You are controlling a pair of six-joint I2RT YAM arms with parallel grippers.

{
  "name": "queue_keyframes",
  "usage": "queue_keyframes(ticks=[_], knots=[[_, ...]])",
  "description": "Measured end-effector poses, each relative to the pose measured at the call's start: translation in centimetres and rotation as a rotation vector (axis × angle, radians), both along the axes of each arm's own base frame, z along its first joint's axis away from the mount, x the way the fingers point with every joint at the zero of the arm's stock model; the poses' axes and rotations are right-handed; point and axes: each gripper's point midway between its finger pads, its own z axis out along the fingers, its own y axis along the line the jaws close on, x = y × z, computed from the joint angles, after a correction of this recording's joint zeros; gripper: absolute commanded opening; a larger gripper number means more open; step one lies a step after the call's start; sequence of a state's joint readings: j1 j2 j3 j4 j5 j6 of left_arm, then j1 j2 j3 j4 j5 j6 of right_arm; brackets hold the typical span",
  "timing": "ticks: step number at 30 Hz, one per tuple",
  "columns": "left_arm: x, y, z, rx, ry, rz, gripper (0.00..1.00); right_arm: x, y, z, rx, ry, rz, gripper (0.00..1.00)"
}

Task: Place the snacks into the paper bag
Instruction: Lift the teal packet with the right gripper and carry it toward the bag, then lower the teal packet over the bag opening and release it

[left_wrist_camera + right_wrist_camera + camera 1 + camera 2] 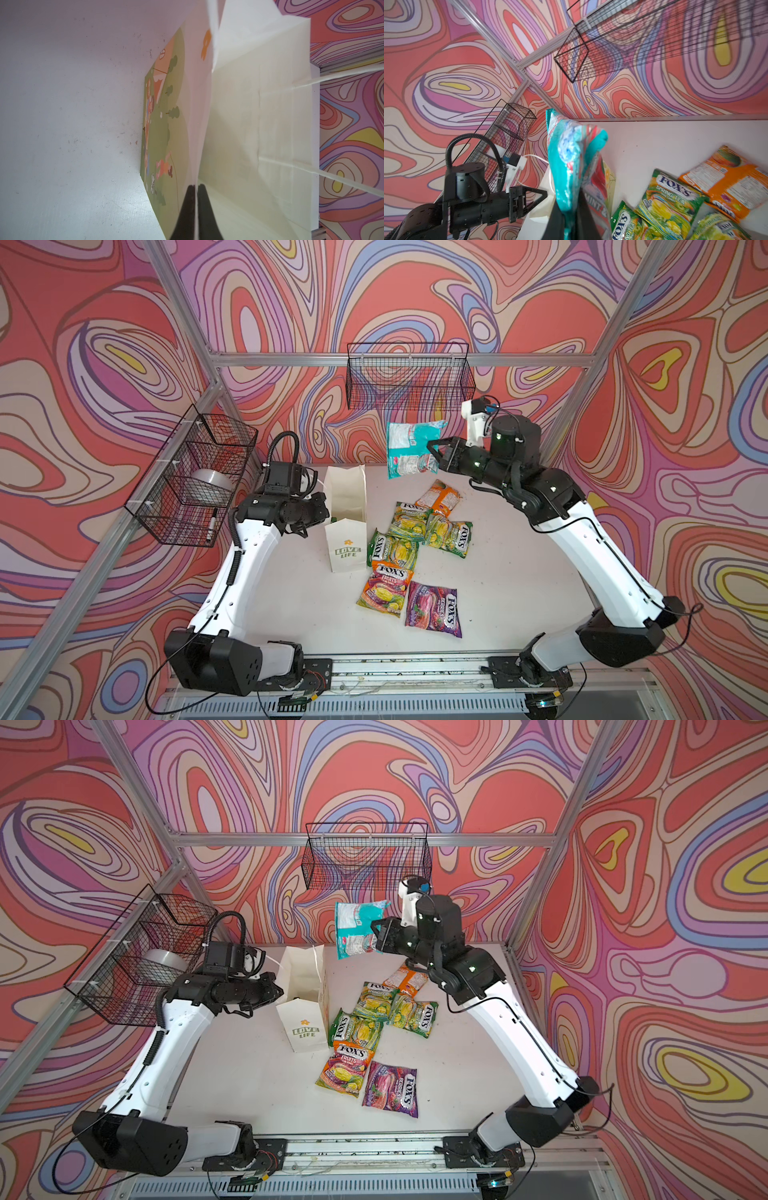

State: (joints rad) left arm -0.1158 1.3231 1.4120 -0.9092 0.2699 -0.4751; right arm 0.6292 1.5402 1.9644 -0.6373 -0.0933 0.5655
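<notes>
Bag [345,549] could tip or tear if the left jaws, clenched on its rim, pull sideways. It stands open on the counter [519,572], white with green print. The teal packet [409,448], limp and glossy, hangs raised near the bag's mouth, grasped by the right jaws, and may snag the rim.

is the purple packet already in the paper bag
No, the purple packet lies flat on the table, apart from the paper bag.
</notes>
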Motion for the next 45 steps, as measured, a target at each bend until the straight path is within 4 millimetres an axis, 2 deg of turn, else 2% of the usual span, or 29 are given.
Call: queue_keyframes(ticks=[4,8,13,20,27,37,45], knots=[[0.0,0.0,0.0,0.000,0.000,0.000,0.00,-0.1,4.8,0.6,-0.008,-0.021,0.086,0.00],[0.0,0.0,0.0,0.000,0.000,0.000,0.00,-0.3,8.6,-0.1,-0.030,-0.021,0.148,0.00],[0.0,0.0,0.0,0.000,0.000,0.000,0.00,-0.4,11.3,-2.2,-0.078,0.006,0.174,0.00],[0.0,0.1,0.0,-0.003,0.000,0.004,0.00,0.3,12.5,-5.6,-0.161,0.062,0.140,0.00],[0.0,0.0,0.0,-0.009,0.001,0.000,0.00,0.1,13.6,-8.0,-0.256,0.085,0.097,0.00],[0.0,0.0,0.1,-0.018,0.002,-0.002,0.00,0.6,14.4,-12.0,-0.379,0.125,0.048,0.00],[0.0,-0.1,0.1,-0.025,0.003,-0.007,0.00,1.0,15.0,-14.1,-0.425,0.147,0.036,0.00]])
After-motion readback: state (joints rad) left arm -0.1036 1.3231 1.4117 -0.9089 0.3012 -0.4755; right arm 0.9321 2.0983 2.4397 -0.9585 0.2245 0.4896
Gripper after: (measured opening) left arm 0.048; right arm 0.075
